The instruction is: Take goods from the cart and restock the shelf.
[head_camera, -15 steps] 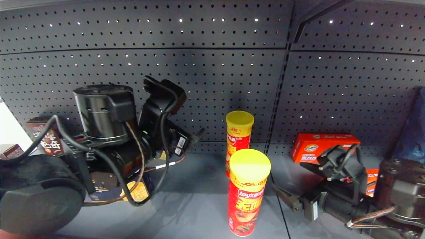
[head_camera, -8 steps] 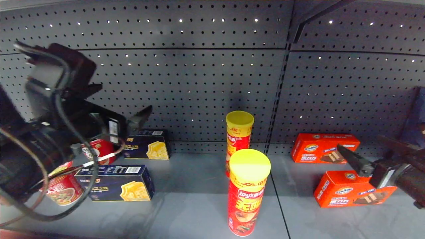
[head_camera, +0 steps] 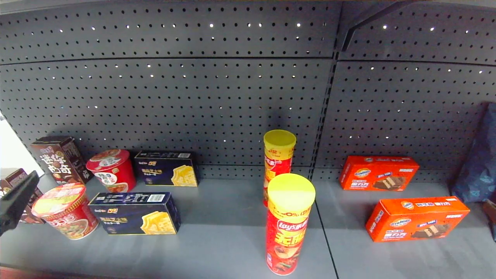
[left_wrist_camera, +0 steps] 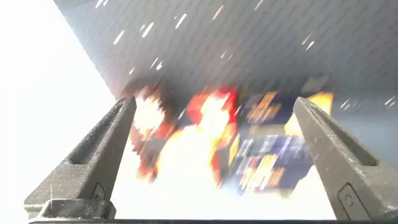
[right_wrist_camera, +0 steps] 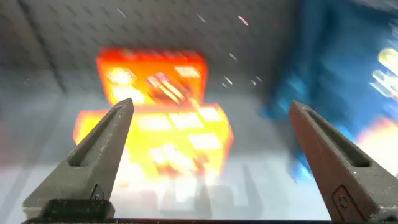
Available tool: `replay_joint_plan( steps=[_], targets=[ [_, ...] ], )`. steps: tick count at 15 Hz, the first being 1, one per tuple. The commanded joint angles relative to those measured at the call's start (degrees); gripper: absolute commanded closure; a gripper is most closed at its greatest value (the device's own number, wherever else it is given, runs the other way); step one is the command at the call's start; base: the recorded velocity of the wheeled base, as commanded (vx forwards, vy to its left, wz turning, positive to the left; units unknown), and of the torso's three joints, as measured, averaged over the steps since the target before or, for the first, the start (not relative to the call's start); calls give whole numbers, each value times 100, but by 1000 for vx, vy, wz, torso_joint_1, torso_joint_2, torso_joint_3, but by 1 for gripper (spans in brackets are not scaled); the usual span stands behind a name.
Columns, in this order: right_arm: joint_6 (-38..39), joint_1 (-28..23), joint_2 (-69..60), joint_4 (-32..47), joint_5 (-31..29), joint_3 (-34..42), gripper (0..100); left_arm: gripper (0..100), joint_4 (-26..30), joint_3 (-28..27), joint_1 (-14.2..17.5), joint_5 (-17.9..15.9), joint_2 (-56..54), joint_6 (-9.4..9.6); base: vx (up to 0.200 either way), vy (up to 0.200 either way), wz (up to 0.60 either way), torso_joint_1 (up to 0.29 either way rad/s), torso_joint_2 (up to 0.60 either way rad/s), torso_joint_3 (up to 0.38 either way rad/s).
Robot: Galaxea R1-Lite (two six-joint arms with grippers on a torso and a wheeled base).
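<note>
On the grey shelf (head_camera: 217, 248) two red chip cans with yellow lids stand upright, one in front (head_camera: 290, 224) and one behind (head_camera: 279, 159). Two orange boxes (head_camera: 416, 219) lie at the right. At the left are two dark blue boxes (head_camera: 135, 213), two red noodle cups (head_camera: 66, 211) and two brown boxes (head_camera: 60, 159). My left gripper (left_wrist_camera: 211, 155) is open and holds nothing, facing the blurred cups (left_wrist_camera: 211, 118) and blue boxes (left_wrist_camera: 273, 155); one of its fingers (head_camera: 17, 197) shows at the left edge. My right gripper (right_wrist_camera: 211, 155) is open and holds nothing, facing the orange boxes (right_wrist_camera: 155, 130).
A perforated dark back panel (head_camera: 217, 97) closes the shelf behind. A blue bag (head_camera: 478, 170) leans at the far right. Bare shelf lies between the blue boxes and the cans, and between the cans and the orange boxes.
Both arms have drawn back from the shelf, the left one off to the left, the right one off to the right. The goods they hid now show.
</note>
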Motion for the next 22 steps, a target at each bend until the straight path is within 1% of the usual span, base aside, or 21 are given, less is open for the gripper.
replay_joint_plan(
  steps=[1,2,3,4,5,6,7,8,9,10,11,12,13,14,15,16,17,18,20,21,22],
  targets=[
    [12,-610,-2215,1568,-219,174,0,0,1816,528,713,80,-2487,-100,0,0,0,0,0,0],
    [3,-583,-2830,2025,-210,341,0,0,2933,528,713,-8,-3331,-100,0,0,0,0,0,0],
    [3,-548,-3120,2219,-192,411,0,0,3372,519,704,-122,-3717,-109,0,0,0,0,0,0],
    [3,-381,-3568,2544,-175,508,0,0,3776,554,704,-430,-4043,-355,0,0,0,0,0,0],
    [38,-223,-3735,2702,-122,561,0,0,3715,572,704,-790,-3999,-522,0,0,0,0,0,0],
    [74,-214,-3735,2685,45,613,0,0,3724,677,704,-1027,-3999,-548,0,0,0,0,0,0],
    [109,-214,-3735,2676,555,798,0,0,3688,1073,704,-1458,-3999,-574,0,0,0,0,0,0],
    [117,-223,-3735,2658,607,903,0,0,3688,1205,704,-1608,-3999,-583,0,0,0,0,0,0],
    [117,-214,-3735,2553,722,1123,0,0,3557,1547,704,-1845,-3999,-627,0,0,0,0,0,0],
    [144,-214,-3735,2535,906,1132,0,0,3267,1758,704,-1915,-3999,-697,0,0,0,0,0,0],
    [144,-214,-3735,2544,1100,1132,0,0,3003,1855,704,-1977,-3999,-759,0,0,0,0,0,0],
    [135,-223,-3735,2561,1372,1132,0,0,2933,1873,704,-2003,-3999,-917,0,0,0,0,0,0],
    [117,-223,-3735,2588,1460,1141,0,0,2933,1873,704,-2021,-3999,-1040,0,0,0,0,0,0],
    [126,-214,-3735,2658,1486,1141,0,0,2933,1873,704,-2056,-3999,-1269,0,0,0,0,0,0],
    [144,-214,-3735,2658,1486,1141,0,0,2933,1873,704,-2056,-3999,-1401,0,0,0,0,0,0],
    [205,-214,-3735,2658,1486,1141,0,0,3064,1952,713,-2047,-3999,-1444,0,0,0,0,0,0],
    [205,-214,-3735,2667,1530,1141,0,0,3100,1952,713,-2073,-3999,-1444,0,0,0,0,0,0],
    [188,-223,-3735,2685,1715,1141,0,0,3091,1952,713,-2144,-3999,-1409,0,0,0,0,0,0],
    [188,-214,-3726,2702,2286,1132,0,0,3100,1952,704,-2363,-3999,-1383,0,0,0,0,0,0],
    [144,-223,-3735,2711,2479,1132,0,0,3091,1952,713,-2381,-3999,-1374,0,0,0,0,0,0],
    [126,-223,-3735,2702,2427,1132,0,0,3091,1952,713,-2363,-3999,-1409,0,0,0,0,0,0]
  ],
)
